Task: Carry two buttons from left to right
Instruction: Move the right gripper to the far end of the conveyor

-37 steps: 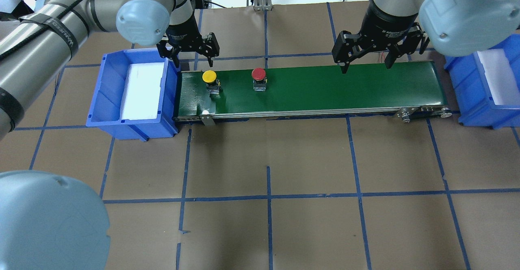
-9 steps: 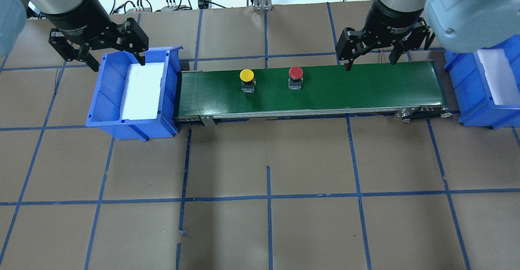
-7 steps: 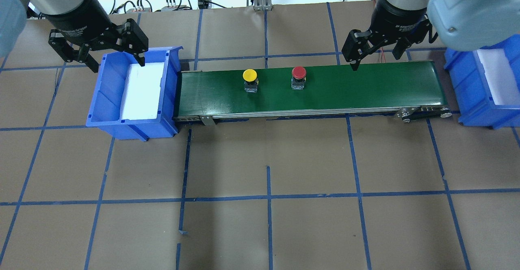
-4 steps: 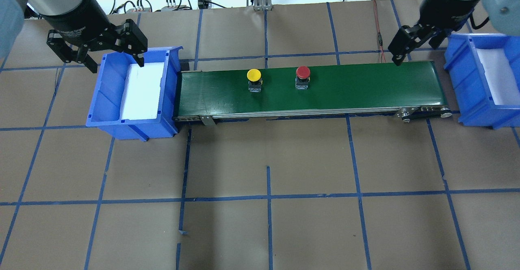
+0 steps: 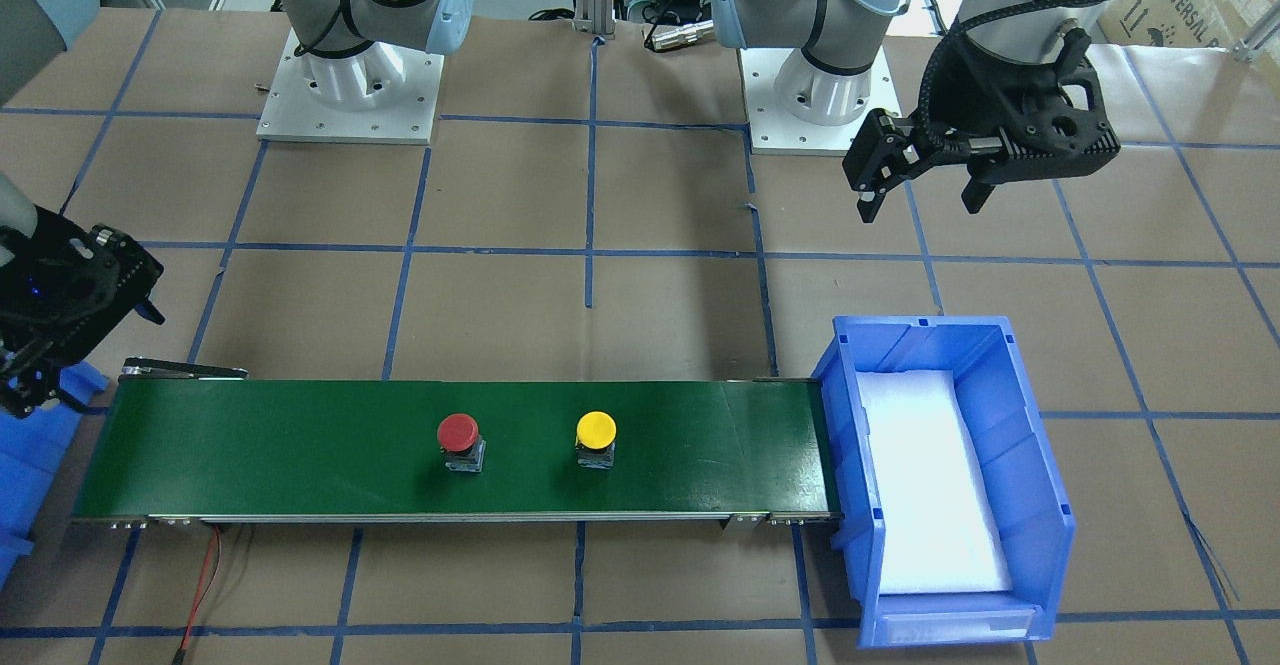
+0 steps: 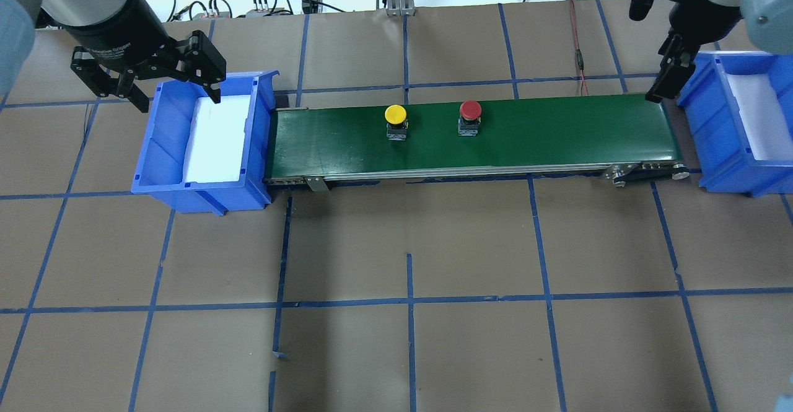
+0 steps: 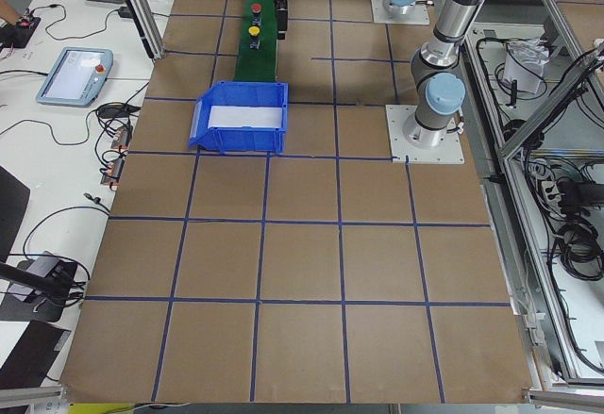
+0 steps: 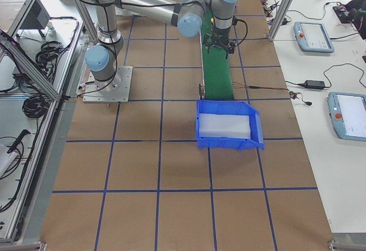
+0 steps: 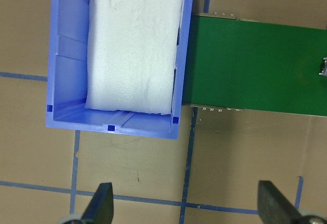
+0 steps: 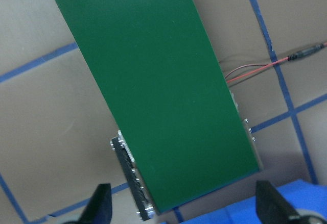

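Overhead view: the yellow button (image 6: 395, 114) and the red button (image 6: 470, 110) stand upright on the green belt (image 6: 557, 133), well apart. The yellow one is nearer the left bin (image 6: 164, 152) and the red one is about mid-belt. Neither is in the right bin (image 6: 712, 145). The left gripper (image 6: 179, 99) hangs by the left bin, spread wide and empty.

Front-facing view, from across the brown surface (image 5: 600, 195): the red cap is left of the yellow (this view is mirrored).

Left wrist view: it looks down on the left bin's white foam pad (image 9: 135, 45) and the belt's start. A grey sliver at the frame's right edge may be the yellow button's base.

Right wrist view: the right gripper (image 10: 184, 208) is spread wide, holding nothing, above the belt's end. A red wire (image 10: 255, 71) lies beside it.
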`<state>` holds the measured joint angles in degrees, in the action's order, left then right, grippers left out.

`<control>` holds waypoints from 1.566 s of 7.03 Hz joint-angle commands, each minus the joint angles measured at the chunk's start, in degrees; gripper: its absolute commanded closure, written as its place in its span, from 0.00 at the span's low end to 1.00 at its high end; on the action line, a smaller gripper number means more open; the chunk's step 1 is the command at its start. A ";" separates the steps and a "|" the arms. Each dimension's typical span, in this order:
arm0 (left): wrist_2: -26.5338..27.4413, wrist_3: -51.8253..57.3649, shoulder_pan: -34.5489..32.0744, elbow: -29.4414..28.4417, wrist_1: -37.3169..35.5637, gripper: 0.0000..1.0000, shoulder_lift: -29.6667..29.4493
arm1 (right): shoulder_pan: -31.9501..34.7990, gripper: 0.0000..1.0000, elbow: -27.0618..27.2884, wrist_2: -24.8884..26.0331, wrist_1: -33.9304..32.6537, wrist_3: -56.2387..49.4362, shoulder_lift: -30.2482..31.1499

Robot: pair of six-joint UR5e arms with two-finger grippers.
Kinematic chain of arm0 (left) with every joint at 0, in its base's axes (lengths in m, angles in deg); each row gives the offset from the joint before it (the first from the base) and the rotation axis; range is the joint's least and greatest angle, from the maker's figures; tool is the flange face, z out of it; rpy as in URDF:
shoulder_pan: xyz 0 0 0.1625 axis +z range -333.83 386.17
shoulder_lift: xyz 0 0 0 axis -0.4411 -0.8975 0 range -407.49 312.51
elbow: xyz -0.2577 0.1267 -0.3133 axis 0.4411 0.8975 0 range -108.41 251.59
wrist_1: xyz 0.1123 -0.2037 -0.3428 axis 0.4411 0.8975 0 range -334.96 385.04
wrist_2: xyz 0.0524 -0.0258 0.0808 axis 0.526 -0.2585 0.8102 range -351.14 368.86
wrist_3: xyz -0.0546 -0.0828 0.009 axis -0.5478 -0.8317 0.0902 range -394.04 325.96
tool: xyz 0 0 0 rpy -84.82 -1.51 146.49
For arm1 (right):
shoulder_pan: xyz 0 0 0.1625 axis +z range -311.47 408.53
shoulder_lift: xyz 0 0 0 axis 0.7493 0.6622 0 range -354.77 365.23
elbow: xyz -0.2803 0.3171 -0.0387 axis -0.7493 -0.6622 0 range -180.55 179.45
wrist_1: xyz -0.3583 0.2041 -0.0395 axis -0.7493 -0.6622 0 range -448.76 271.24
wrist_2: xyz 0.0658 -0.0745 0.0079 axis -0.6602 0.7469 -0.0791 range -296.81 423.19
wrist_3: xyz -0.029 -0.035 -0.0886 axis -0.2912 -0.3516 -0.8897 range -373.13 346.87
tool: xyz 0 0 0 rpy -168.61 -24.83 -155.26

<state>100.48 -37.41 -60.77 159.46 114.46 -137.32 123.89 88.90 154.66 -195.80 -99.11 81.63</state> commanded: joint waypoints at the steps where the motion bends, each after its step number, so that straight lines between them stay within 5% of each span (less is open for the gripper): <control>1: 0.04 -0.06 0.02 0.36 -0.03 0.00 0.35 | -0.74 0.01 0.37 -0.40 -10.42 -20.47 -6.59; 11: 0.04 -0.15 -0.15 0.28 0.23 0.00 -0.26 | -0.13 0.08 5.29 -2.26 -10.55 -17.30 -7.76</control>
<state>100.53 -37.53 -60.83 159.73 114.75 -137.49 123.82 94.18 152.82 -206.23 -116.57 73.71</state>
